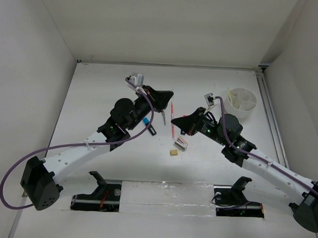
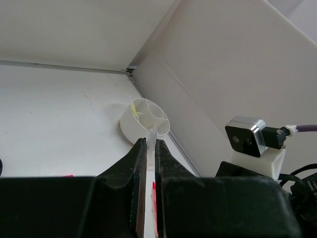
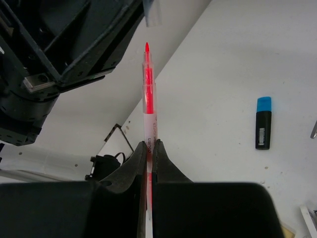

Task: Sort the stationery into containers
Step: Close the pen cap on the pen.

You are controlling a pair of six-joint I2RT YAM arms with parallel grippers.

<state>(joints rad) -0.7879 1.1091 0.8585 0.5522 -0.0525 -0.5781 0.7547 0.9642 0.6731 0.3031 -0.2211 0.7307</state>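
Observation:
My right gripper [image 3: 149, 144] is shut on a slim pink highlighter pen [image 3: 148, 106] with a white barrel; its bare red tip points at the left gripper. My left gripper [image 2: 147, 140] is shut on the pen's clear cap [image 2: 150, 135], which sits just off the tip. In the top view the two grippers meet at the table's middle, left gripper [image 1: 169, 94] above right gripper [image 1: 173, 120], with the pen [image 1: 173, 110] between them. The white round organizer [image 1: 241, 101] stands at the back right with a pale yellow pencil [image 2: 133, 110] in it.
A blue-and-black highlighter [image 1: 149, 126] lies left of the grippers, with the scissors' grey blade [image 1: 164, 117] beside it. A grey-pink sharpener block [image 1: 181, 144] and a tan eraser [image 1: 174, 152] lie below the right gripper. White walls enclose the table on three sides.

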